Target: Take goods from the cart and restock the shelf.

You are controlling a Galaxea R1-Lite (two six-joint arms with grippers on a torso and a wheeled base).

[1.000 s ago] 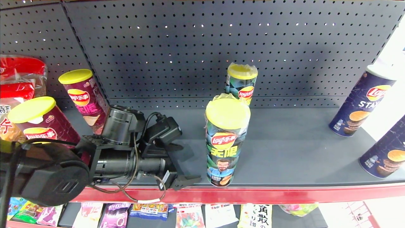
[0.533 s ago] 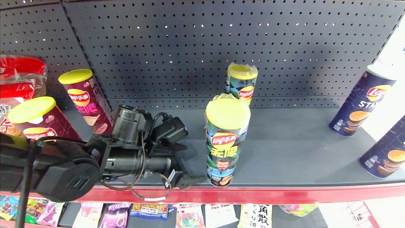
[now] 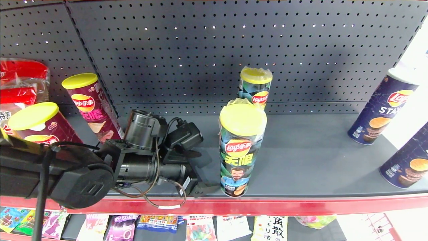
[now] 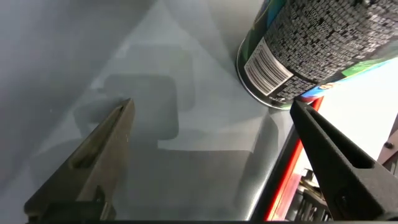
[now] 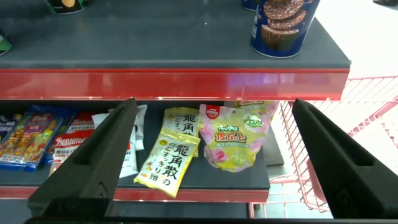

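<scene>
A green chips can [image 3: 242, 150] with a yellow lid stands upright near the front edge of the grey shelf [image 3: 307, 160]. A second green can [image 3: 255, 87] stands behind it at the back panel. My left gripper [image 3: 204, 174] lies low over the shelf just left of the front can, open, with nothing between its fingers. Its front finger [image 3: 205, 190] reaches the can's base. In the left wrist view the can's base [image 4: 292, 59] sits beyond the open left gripper [image 4: 211, 106], toward one finger. My right gripper [image 5: 214, 102] is open and holds nothing, below the shelf's red front edge [image 5: 186, 84].
Two maroon cans [image 3: 88, 103] stand at the shelf's left, behind my left arm. Two dark blue cans [image 3: 381, 107] stand at the right. The lower shelf holds several snack bags [image 5: 236, 134]. A pink cart [image 5: 367, 155] is to the right.
My left arm has slid right along the shelf, bringing its open gripper up to the front green can. The can has shifted slightly right.
</scene>
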